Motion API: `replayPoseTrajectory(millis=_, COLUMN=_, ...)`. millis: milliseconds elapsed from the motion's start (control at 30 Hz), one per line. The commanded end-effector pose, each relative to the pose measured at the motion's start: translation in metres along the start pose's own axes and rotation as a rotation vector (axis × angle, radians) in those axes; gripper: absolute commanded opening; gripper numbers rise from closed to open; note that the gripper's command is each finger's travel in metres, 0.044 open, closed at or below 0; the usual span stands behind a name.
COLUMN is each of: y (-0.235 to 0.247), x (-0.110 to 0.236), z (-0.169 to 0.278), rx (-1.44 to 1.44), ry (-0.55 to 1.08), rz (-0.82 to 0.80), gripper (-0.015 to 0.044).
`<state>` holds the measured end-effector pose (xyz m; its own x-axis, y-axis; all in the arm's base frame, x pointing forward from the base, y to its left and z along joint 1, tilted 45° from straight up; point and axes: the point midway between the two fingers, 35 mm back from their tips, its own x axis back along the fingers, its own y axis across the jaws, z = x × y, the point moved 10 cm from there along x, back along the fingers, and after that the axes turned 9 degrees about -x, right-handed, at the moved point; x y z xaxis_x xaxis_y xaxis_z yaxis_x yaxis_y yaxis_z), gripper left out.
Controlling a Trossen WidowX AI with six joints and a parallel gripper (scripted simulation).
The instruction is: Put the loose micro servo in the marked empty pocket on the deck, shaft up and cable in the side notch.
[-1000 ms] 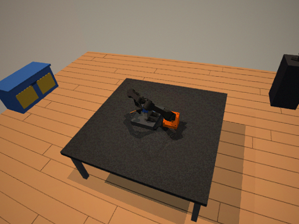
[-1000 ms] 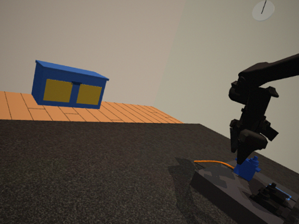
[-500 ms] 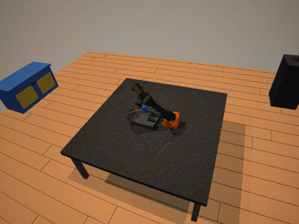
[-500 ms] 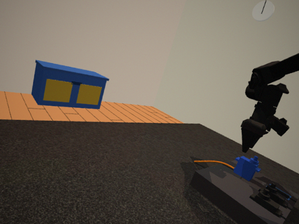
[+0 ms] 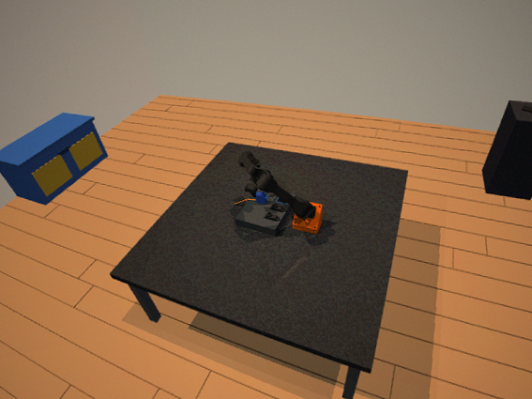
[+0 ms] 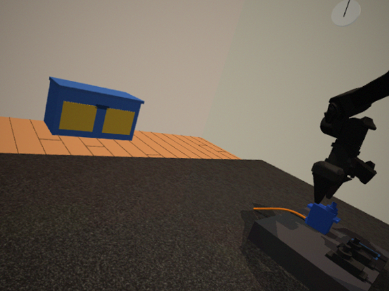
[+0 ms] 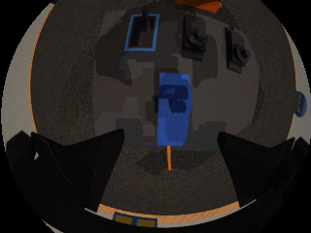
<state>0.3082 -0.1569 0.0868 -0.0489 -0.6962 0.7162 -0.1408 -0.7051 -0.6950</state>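
Note:
The blue micro servo (image 5: 260, 197) (image 6: 320, 218) (image 7: 174, 113) rests tilted on the far edge of the dark deck (image 5: 254, 223) (image 6: 285, 236) (image 7: 126, 81), outside the pocket. Its orange cable (image 5: 241, 199) (image 6: 277, 209) (image 7: 169, 157) trails off the deck onto the table. The marked empty pocket, a blue outline (image 7: 127, 33), lies further along the deck beside two mounted black servos (image 6: 347, 252) (image 7: 194, 38). My gripper (image 5: 255, 187) (image 6: 322, 199) (image 7: 174, 136) is open and empty. It points down just above the servo, with one finger on each side in the wrist view, not touching it.
The deck sits on a black table (image 5: 247, 302) (image 6: 110, 220) next to my orange arm base (image 5: 308, 218). A blue cabinet (image 5: 46, 157) (image 6: 92, 110) and a black pedestal (image 5: 524, 149) carrying another arm stand on the wooden floor, far off.

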Motion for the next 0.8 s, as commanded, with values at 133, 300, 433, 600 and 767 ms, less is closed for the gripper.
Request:
replayPoseTrajectory(millis=133, y=0.0, x=-0.008, z=0.0, rx=-0.007, ry=0.003, rz=0.003, gripper=0.044)
replayPoseTrajectory(millis=300, y=0.0, x=-0.016, z=0.0, rx=-0.007, ry=0.003, rz=0.004, gripper=0.044)
replayPoseTrajectory(millis=433, y=0.0, x=-0.022, z=0.0, rx=-0.007, ry=0.003, rz=0.004, gripper=0.044)
replayPoseTrajectory(millis=600, y=0.0, x=-0.024, z=0.0, rx=-0.007, ry=0.003, rz=0.004, gripper=0.0361)
replayPoseTrajectory(millis=767, y=0.0, x=-0.024, z=0.0, rx=-0.007, ry=0.003, rz=0.004, gripper=0.023)
